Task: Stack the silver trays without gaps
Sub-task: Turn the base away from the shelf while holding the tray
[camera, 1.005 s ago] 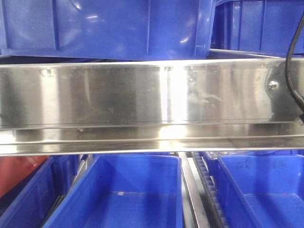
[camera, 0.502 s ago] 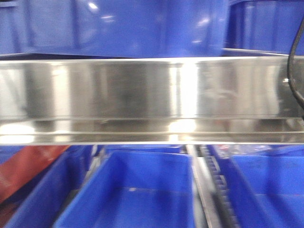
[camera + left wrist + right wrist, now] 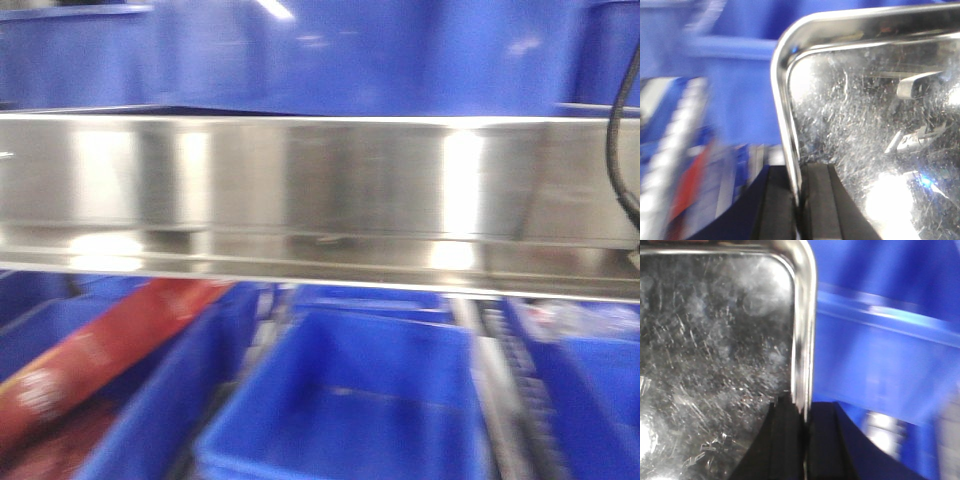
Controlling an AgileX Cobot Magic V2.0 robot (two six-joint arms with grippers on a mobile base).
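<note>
In the left wrist view a silver tray [image 3: 865, 125] with a scratched, shiny bottom fills the right side. My left gripper [image 3: 799, 200] is shut on its left rim, one black pad inside the wall and one outside. The right wrist view shows a silver tray [image 3: 715, 340] on the left, and my right gripper [image 3: 804, 440] is shut on its right rim in the same way. Whether both hold one tray cannot be told from these views. The front view shows no tray and no gripper.
A long steel shelf rail [image 3: 320, 190] crosses the front view. Blue bins [image 3: 300, 50] sit above it and open blue bins [image 3: 370, 400] below. A red packet [image 3: 90, 360] lies in the lower left bin. A black cable [image 3: 620, 150] hangs at the right edge.
The front view has swung leftward: rail highlights and lower bins slid right in the picture, more of the red packet shows, and the image is now blurred.
</note>
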